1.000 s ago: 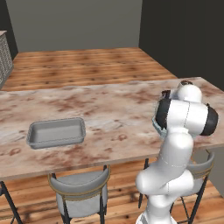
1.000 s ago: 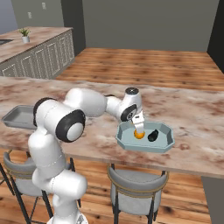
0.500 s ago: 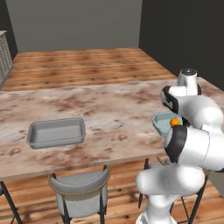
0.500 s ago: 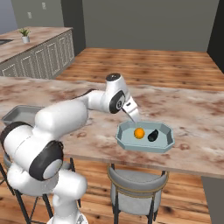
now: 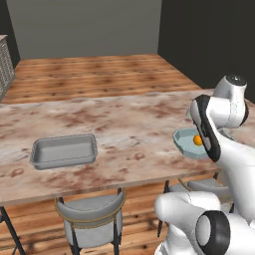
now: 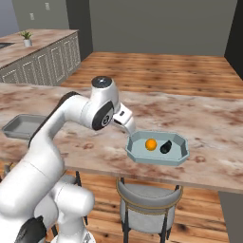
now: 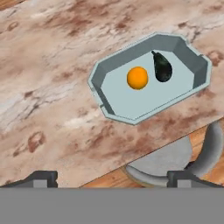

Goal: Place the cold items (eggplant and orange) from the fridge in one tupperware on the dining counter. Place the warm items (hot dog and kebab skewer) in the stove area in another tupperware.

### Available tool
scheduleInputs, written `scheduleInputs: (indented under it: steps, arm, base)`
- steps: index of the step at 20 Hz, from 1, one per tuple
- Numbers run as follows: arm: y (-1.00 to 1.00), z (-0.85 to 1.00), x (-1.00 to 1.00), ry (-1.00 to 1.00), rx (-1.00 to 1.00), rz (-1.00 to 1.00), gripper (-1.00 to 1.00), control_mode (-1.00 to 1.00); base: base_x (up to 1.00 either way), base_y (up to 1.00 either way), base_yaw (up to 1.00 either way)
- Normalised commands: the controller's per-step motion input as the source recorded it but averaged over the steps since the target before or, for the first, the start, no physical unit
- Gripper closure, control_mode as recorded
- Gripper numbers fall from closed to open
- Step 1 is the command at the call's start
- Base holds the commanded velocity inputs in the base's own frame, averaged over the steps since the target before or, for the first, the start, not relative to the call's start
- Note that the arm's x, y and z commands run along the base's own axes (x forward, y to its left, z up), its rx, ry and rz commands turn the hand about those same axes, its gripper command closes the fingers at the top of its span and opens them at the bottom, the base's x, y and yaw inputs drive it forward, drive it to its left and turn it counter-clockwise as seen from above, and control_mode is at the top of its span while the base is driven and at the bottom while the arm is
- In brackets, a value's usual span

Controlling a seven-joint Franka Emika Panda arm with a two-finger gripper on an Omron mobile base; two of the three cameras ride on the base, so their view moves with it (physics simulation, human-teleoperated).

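Note:
On the dining counter [image 6: 209,126] sits a pale blue eight-sided tupperware [image 6: 156,159]. The orange [image 6: 151,144] and the dark eggplant [image 6: 165,147] lie side by side inside it. The hand view looks down on the same tupperware [image 7: 103,79], orange [image 7: 137,77] and eggplant [image 7: 162,67]. My gripper [image 6: 128,125] hovers above the counter just left of that tupperware, open and holding nothing. Another tupperware [image 5: 63,150], a shallow grey tray, rests further left on the counter. The fridge, hot dog and kebab skewer are out of view.
Grey-backed stools [image 6: 149,209] stand under the counter's near edge, one straight below the blue tupperware [image 7: 175,162]. My own arm hides part of the blue tupperware [image 5: 185,142] in the left base view. Cream cabinets [image 6: 45,59] line the far left.
My gripper has lifted off the orange and drawn back to the left, out of the blue tupperware. The orange now lies loose beside the eggplant.

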Motion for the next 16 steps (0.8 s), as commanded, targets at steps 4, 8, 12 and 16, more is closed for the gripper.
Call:
scheduleInputs:
  steps: [4, 8, 12, 16]
  arm:
    - [1.00, -0.14, -1.00, 0.01, 0.03, 0.26, -1.00, -1.00]
    - [1.00, -0.59, -0.89, 0.00, 0.00, 0.15, -1.00, -1.00]
    - [0.86, -0.56, -0.63, -0.01, 0.00, 0.02, -1.00, -1.00]
    - [0.16, -0.22, -0.13, -0.15, 0.00, -0.01, -1.00, -1.00]
  base:
    - [0.00, 0.00, 0.00]
    - [0.00, 0.00, 0.00]
    - [0.00, 0.00, 0.00]
    - [0.00, 0.00, 0.00]
